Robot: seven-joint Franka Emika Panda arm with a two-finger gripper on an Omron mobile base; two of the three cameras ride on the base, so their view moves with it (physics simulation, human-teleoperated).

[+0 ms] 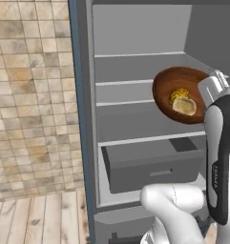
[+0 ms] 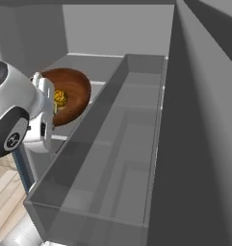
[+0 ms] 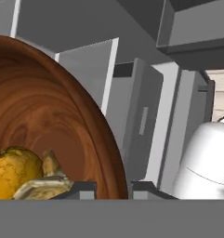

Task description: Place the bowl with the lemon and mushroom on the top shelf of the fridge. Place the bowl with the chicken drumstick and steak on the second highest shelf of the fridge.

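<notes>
The large reddish-brown bowl (image 1: pixel 170 81) hangs in front of the open fridge's shelves, tipped steeply so its opening faces back toward the base. A yellow lemon (image 1: pixel 179 94) and a pale mushroom (image 1: pixel 185 106) lie against its lower wall. My gripper (image 3: pixel 114 189) is shut on the bowl's rim (image 3: pixel 118 176), one fingertip (image 3: pixel 83 188) inside and one outside. In the right base view the bowl (image 2: pixel 74 93) shows past my wrist. The top shelf (image 1: pixel 135 54) lies above the bowl. The second highest shelf (image 1: pixel 123 83) is level with the bowl's upper half. The other bowl is out of view.
Two more shelf panels (image 1: pixel 126 102) sit lower, above a grey drawer (image 1: pixel 154 164). A long door bin (image 2: pixel 112 158) runs along the open fridge door on the right. The fridge's left wall (image 1: pixel 80 95) borders a tiled wall (image 1: pixel 30 95) and wood floor (image 1: pixel 35 219).
</notes>
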